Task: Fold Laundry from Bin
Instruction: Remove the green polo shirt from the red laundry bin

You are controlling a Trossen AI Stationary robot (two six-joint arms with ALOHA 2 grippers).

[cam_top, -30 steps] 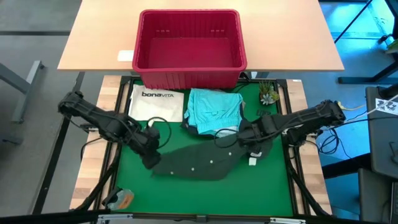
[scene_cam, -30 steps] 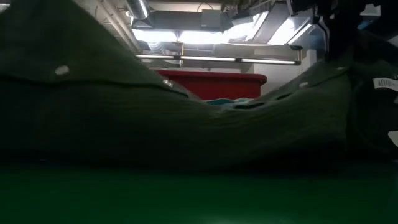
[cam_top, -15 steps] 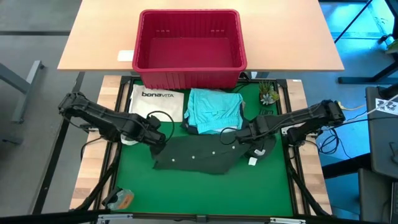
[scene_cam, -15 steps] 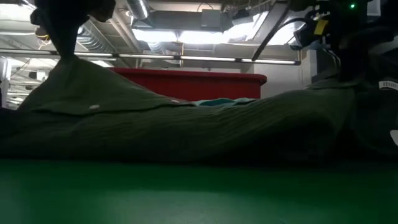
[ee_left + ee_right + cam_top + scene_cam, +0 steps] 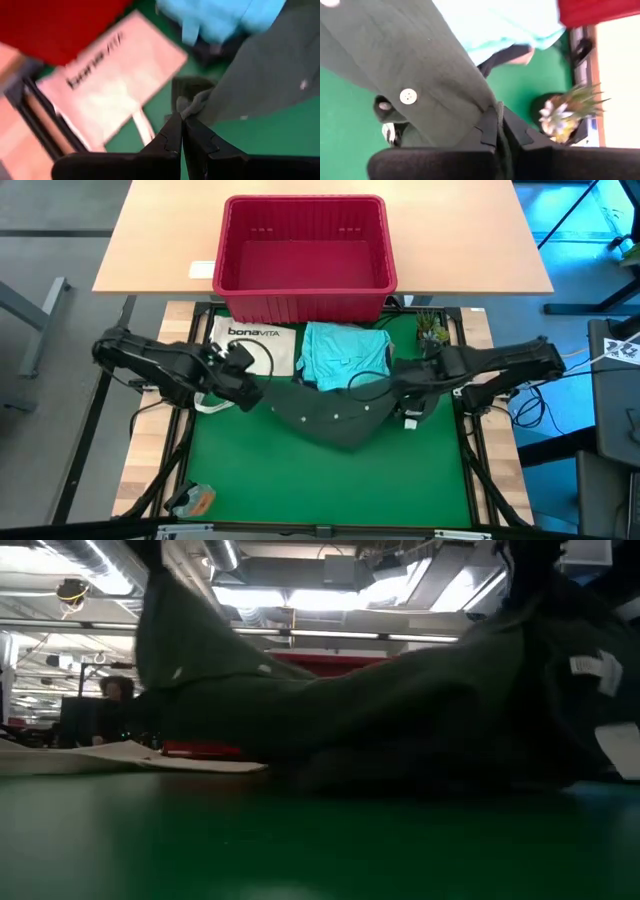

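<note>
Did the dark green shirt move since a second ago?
Yes. The dark green shirt went away from the table's front edge, toward the red bin. The left gripper and right gripper each pinch a corner, lifting it.

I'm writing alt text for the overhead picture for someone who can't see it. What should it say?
Two dark robot arms hold a dark green shirt stretched between them over a green mat, the left pincer and right pincer each shut on one end. Behind lie a turquoise garment, a white tote bag and an empty red basket.
</note>
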